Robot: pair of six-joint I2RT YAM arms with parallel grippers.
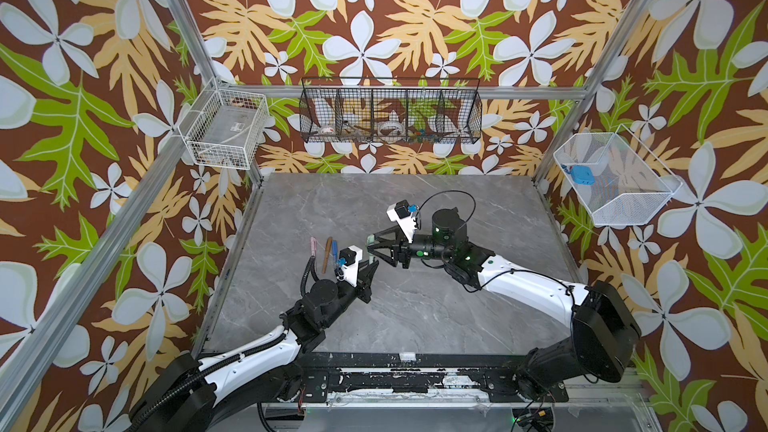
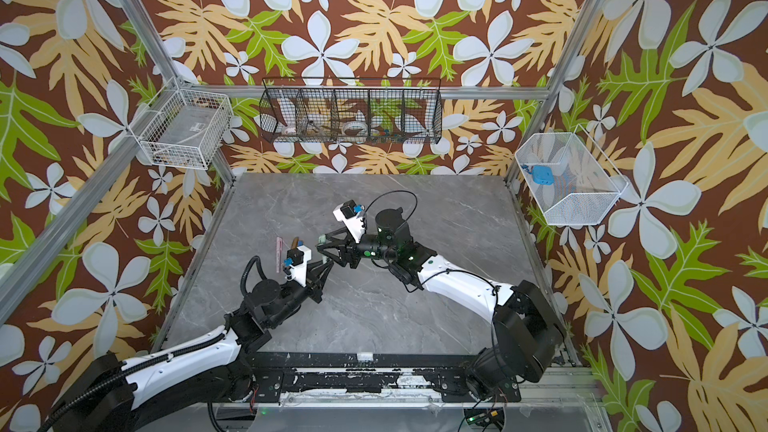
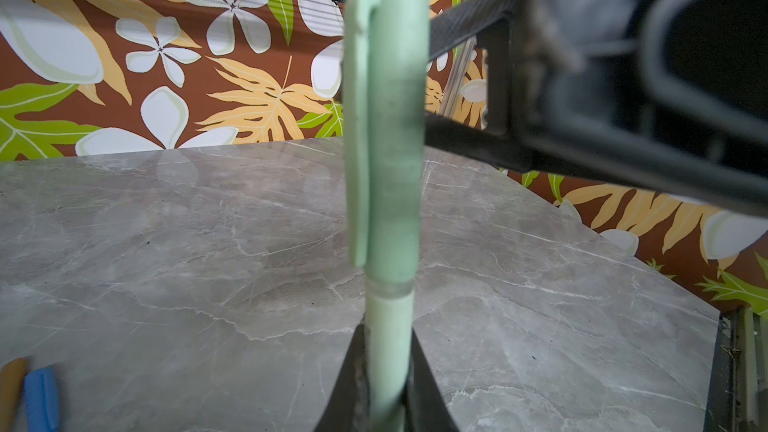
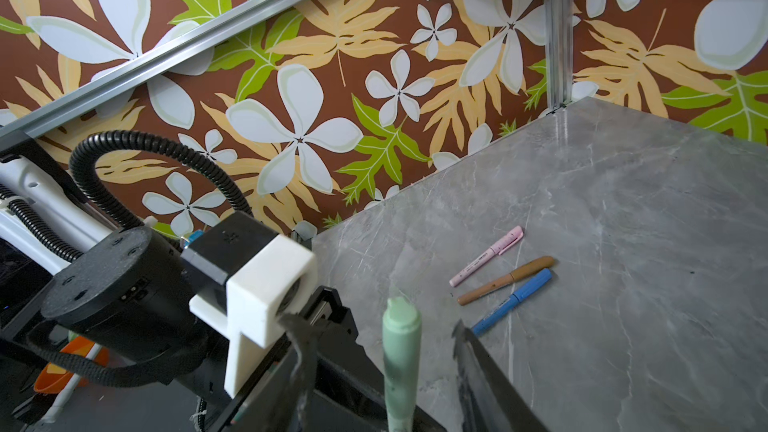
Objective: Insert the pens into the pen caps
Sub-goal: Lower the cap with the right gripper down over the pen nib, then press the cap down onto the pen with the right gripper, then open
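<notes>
Left end effector point(image 3: 388, 371) clenched on green pen point(image 3: 390, 326), right end effector point(image 4: 374, 322) released — astride its cap point(image 4: 401, 326).

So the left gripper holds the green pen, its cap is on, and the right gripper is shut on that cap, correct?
Not quite: the right gripper is open. The right wrist view shows its jaws apart on either side of the green cap. The left gripper does hold the green pen, cap on.

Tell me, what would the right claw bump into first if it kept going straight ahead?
Probably the green capped pen, which the left claw holds: it sits between the open fingers of the right claw. Depth is hard to judge.
</notes>
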